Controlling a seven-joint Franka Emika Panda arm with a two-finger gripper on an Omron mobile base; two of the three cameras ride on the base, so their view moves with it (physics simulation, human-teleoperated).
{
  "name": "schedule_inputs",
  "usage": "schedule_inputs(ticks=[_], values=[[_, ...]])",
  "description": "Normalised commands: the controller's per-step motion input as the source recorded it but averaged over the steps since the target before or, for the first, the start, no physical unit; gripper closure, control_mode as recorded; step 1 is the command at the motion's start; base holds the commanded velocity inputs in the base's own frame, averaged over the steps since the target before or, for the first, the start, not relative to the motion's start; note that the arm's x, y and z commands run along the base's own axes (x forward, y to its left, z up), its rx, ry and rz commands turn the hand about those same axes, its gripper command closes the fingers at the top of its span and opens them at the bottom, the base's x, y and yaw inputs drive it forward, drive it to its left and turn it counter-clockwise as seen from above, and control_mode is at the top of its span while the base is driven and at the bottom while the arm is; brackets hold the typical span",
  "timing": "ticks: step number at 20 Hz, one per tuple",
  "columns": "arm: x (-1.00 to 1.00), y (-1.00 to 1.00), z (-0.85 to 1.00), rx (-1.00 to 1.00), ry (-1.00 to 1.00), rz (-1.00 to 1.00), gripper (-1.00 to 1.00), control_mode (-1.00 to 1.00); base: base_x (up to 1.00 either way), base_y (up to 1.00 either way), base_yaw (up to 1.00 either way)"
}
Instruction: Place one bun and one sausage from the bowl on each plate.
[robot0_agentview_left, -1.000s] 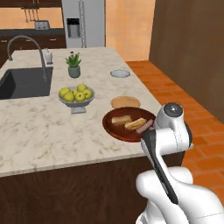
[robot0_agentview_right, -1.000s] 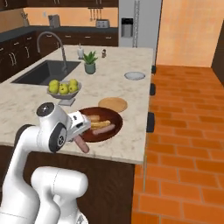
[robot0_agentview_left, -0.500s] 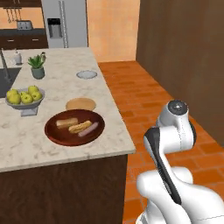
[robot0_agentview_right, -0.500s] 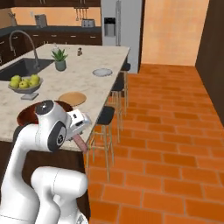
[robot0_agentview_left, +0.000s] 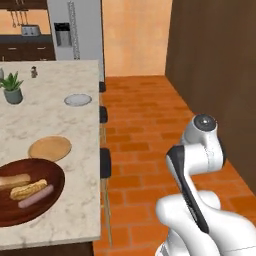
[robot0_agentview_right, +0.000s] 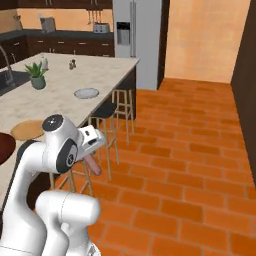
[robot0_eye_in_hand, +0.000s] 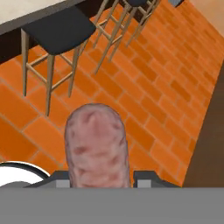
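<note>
Gripper (robot0_agentview_right: 93, 161) held off the end of the marble island counter (robot0_agentview_left: 75, 210), above the orange brick floor (robot0_agentview_right: 190, 165). Jaws clamped on a slim pinkish-brown sausage (robot0_eye_in_hand: 97, 146); in the right base view the sausage (robot0_agentview_right: 93, 164) hangs out below the hand, slanting downward.

Ahead and to the left of the hand: black-seated wooden bar stools (robot0_eye_in_hand: 57, 30) lined along the counter's edge, over the brick floor. In the left base view their dark seats (robot0_agentview_left: 105, 162) stick out from the counter's side.

On the counter, left base view: large shallow dark reddish-brown wooden bowl (robot0_agentview_left: 55, 195) at the near end, holding two golden-tan oblong buns (robot0_agentview_left: 31, 189) and a second pinkish sausage (robot0_agentview_left: 36, 196) lying just beside the nearer bun. Flat round tan wooden plate (robot0_agentview_left: 49, 148) just behind the bowl, bare. Small pale grey-white round plate (robot0_agentview_left: 77, 100) farther along, near the counter's edge, also bare. Small potted green plant (robot0_agentview_left: 12, 88) to its left.

Behind the island: steel refrigerator (robot0_agentview_left: 76, 35) and dark cabinets (robot0_agentview_right: 75, 47).
</note>
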Motion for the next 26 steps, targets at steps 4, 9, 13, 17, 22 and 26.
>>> schedule_inputs(ticks=[4,9,13,17,22,26], values=[[0.0,0.0,0.0,0.0,0.0,0.0,1.0,1.0,0.51,-0.36,0.61],[0.0,0.0,0.0,0.0,0.0,0.0,1.0,1.0,0.26,-0.06,0.77],[0.0,0.0,0.0,0.0,0.0,0.0,1.0,1.0,0.28,-0.66,0.53],[0.0,0.0,0.0,0.0,0.0,0.0,1.0,1.0,0.41,-0.8,0.44],[0.0,0.0,0.0,0.0,0.0,0.0,1.0,1.0,0.74,-0.12,0.55],[0.0,0.0,0.0,0.0,0.0,0.0,1.0,1.0,0.92,0.08,0.3]])
